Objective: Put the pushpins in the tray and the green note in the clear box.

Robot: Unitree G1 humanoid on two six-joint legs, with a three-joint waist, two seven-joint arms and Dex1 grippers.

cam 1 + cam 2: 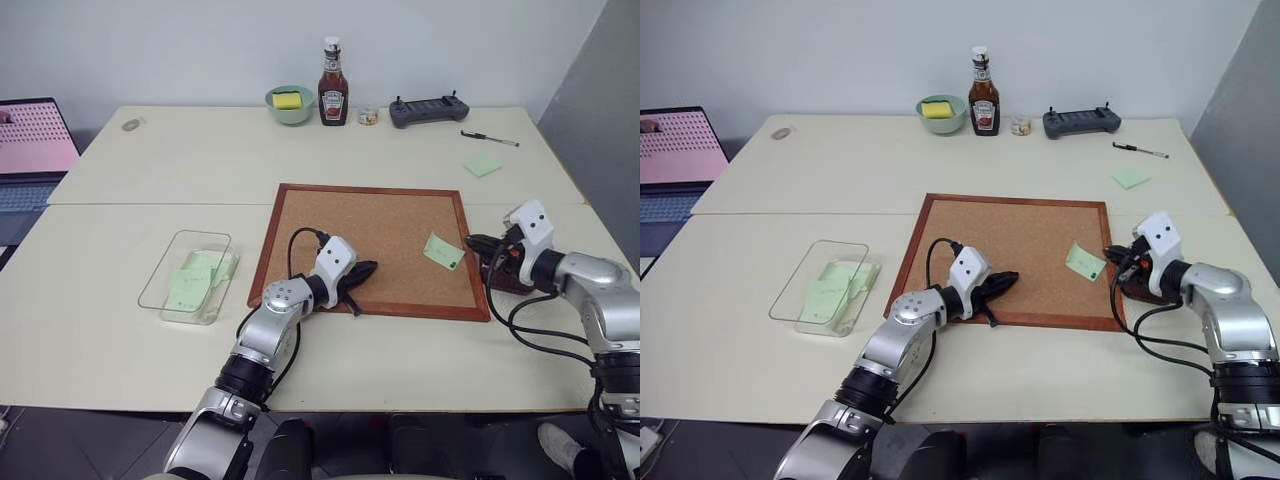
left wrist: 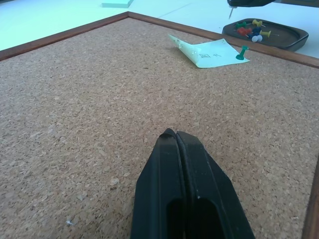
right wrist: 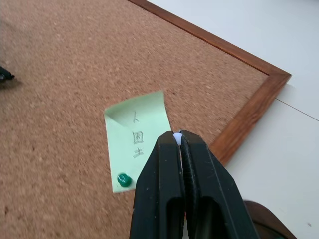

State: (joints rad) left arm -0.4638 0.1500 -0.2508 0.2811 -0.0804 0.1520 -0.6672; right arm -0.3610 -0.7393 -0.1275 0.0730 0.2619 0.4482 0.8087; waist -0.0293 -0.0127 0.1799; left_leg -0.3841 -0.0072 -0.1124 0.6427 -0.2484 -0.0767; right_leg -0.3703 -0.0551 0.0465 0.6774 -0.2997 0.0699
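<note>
So the green note [image 3: 137,138] was lying on the cork board [image 1: 370,240] near its right edge, pinned down at one corner by a green pushpin [image 3: 123,179]. The right hand [image 3: 177,135] hung just above the note's edge with its fingers pressed together on a small white pushpin head [image 3: 176,137] — just a sliver of it poked out between the tips. The tray [image 2: 279,36] sat on the worktop [image 1: 130,340] right beside the board's right frame, directly under that hand, with a few pushpins [image 2: 251,31] inside — red, yellow, green, a dark one. The left hand [image 2: 175,133] rested on the cork near the board's front edge, fingers closed on nothing, well apart from the note. The clear box [image 1: 187,276] was off to the left of the board with some pale green slips [image 1: 198,275] in it.
</note>
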